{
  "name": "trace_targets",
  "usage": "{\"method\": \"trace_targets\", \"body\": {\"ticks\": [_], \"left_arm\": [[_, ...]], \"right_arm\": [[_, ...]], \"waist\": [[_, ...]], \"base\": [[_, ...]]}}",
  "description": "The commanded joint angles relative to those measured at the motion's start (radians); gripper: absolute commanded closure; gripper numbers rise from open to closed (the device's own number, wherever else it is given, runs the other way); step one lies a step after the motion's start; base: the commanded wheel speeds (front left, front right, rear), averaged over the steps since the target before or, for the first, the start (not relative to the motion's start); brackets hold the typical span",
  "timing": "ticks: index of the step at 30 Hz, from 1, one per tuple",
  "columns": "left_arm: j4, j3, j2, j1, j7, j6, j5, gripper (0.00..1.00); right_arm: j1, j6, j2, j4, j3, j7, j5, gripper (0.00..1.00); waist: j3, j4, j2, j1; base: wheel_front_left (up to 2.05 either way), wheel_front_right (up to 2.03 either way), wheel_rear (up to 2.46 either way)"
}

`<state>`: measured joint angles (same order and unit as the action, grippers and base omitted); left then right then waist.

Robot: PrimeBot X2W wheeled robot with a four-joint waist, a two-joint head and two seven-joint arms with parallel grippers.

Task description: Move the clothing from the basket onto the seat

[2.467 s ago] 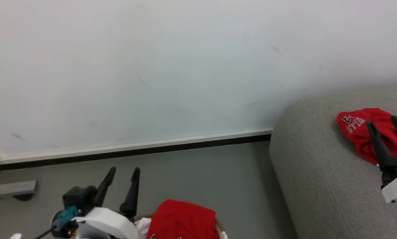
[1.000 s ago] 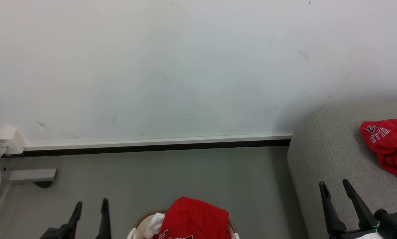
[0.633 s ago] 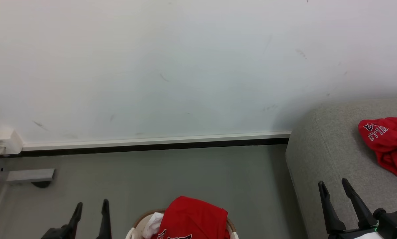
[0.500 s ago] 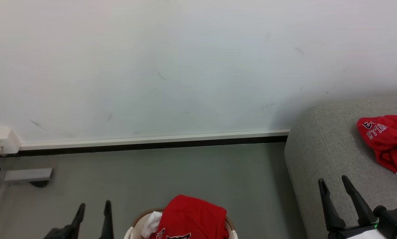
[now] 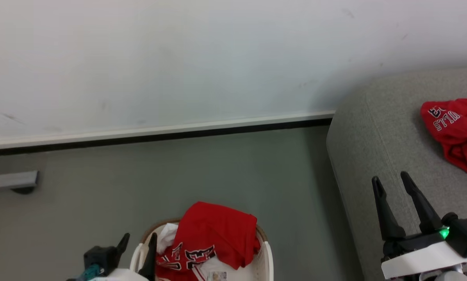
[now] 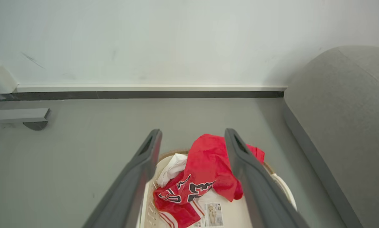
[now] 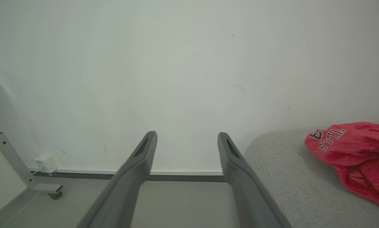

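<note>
Left wrist view: left tool (image 6: 192, 133) is hanging released above basket (image 6: 150, 207); best pinching red jersey (image 6: 208, 164) bunch centrally, lifting straight.

Head view downward, wrist views forward, all with sofa (image 5: 374, 136)

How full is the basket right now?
Partly full: red clothing and a white piece lie heaped inside the basket, with the red cloth draped over its far rim.
</note>
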<state>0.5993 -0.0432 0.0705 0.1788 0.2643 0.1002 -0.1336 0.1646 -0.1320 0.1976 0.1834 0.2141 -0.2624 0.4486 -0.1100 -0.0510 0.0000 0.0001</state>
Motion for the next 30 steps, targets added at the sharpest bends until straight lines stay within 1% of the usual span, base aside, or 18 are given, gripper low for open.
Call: {"method": "trace_targets", "body": {"ticks": [1,8,15,19,23,30], "left_arm": [[0.036,-0.006,0.011,0.043,0.000,0.008,0.001,0.00],[0.265,-0.051,0.039,0.179,0.000,0.026,-0.011,0.00],[0.469,-0.105,0.063,0.301,0.000,0.030,-0.031,0.00],[0.547,-0.135,0.074,0.361,-0.007,0.029,-0.048,0.00],[0.611,-0.149,0.099,0.418,-0.032,0.029,-0.067,0.00],[0.660,-0.143,0.149,0.497,-0.069,0.023,-0.086,0.00]], "right_arm": [[0.025,0.003,0.004,-0.011,-0.003,-0.003,0.003,0.00],[0.099,0.003,-0.011,-0.040,-0.001,-0.003,-0.008,0.00],[0.154,0.003,-0.030,-0.064,0.000,-0.003,-0.002,0.00],[0.183,0.003,-0.040,-0.075,0.005,-0.003,-0.003,0.00],[0.211,0.003,-0.048,-0.087,0.007,-0.003,-0.005,0.00],[0.255,0.003,-0.062,-0.112,0.007,-0.003,-0.010,0.00]], "waist": [[-0.076,-0.034,0.0000,-0.0001],[-0.199,-0.099,0.0000,-0.0001],[-0.305,-0.161,0.0000,-0.0001],[-0.364,-0.189,0.0000,-0.0001],[-0.422,-0.212,0.0000,-0.0001],[-0.523,-0.246,0.0000,-0.0001]], "base": [[0.00,0.00,0.00],[0.00,0.00,0.00],[0.00,0.00,0.00],[0.00,0.00,0.00],[0.00,0.00,0.00],[0.00,0.00,0.00]]}}
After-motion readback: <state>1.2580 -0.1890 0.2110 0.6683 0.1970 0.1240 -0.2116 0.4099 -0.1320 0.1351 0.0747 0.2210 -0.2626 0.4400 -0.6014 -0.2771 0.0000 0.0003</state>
